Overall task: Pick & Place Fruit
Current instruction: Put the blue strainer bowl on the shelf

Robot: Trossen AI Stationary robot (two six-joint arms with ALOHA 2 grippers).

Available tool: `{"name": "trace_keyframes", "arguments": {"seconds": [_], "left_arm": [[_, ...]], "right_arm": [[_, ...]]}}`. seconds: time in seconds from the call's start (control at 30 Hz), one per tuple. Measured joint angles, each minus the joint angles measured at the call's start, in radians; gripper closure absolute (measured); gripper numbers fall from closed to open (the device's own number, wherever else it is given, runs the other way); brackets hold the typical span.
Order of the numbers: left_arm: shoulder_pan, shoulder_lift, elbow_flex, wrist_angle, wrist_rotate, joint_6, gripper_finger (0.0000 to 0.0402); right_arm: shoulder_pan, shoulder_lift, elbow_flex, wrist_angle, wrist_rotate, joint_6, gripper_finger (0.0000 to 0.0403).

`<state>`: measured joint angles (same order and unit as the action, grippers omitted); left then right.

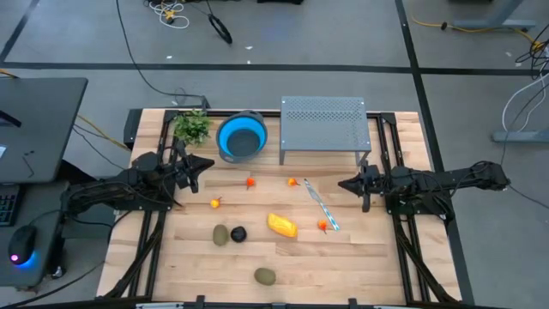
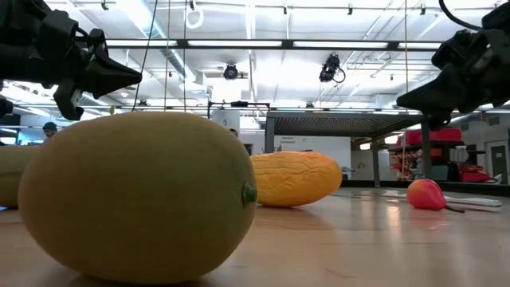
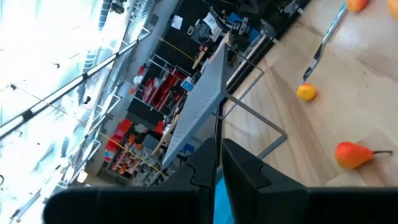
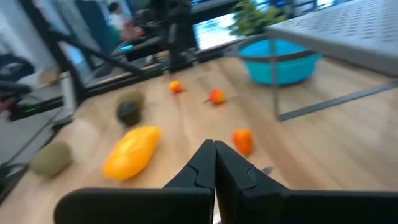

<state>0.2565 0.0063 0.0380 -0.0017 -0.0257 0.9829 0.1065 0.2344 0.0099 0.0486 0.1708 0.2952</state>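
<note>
No readable text, labels, brand marks or nos. in any view. High view: fruit, table and the monitor at left edge of frame carry no lettering that can be made out. Low view: background room at right of frame has red shelving and pale panels, possibly signs, but too small/blurred to read. Left wrist view: upper centre of frame shows cluttered shelves w/ red and blue items, maybe packaging w/ print, nothing legible. Right wrist view: bright screen at top centre of frame, content unreadable.
</note>
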Motion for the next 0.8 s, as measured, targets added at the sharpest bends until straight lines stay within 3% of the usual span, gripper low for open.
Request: {"name": "trace_keyframes", "arguments": {"seconds": [0.37,0.43,0.6,0.8], "left_arm": [[0.0,0.0,0.0,0.003,0.003,-0.043,0.037],[0.0,0.0,0.0,-0.006,0.032,-0.161,0.037],[-0.001,0.0,-0.005,0.0,0.176,-0.694,0.037],[0.0,0.0,-0.006,0.038,0.179,-0.971,0.037]], "right_arm": [[0.0,0.0,0.0,0.0,-0.025,0.0,0.04],[0.0,0.0,0.0,0.0,-0.025,0.0,0.04],[0.0,0.0,0.0,0.038,0.018,-0.043,0.04],[0.0,0.0,0.0,0.164,0.183,-0.138,0.04]]}}
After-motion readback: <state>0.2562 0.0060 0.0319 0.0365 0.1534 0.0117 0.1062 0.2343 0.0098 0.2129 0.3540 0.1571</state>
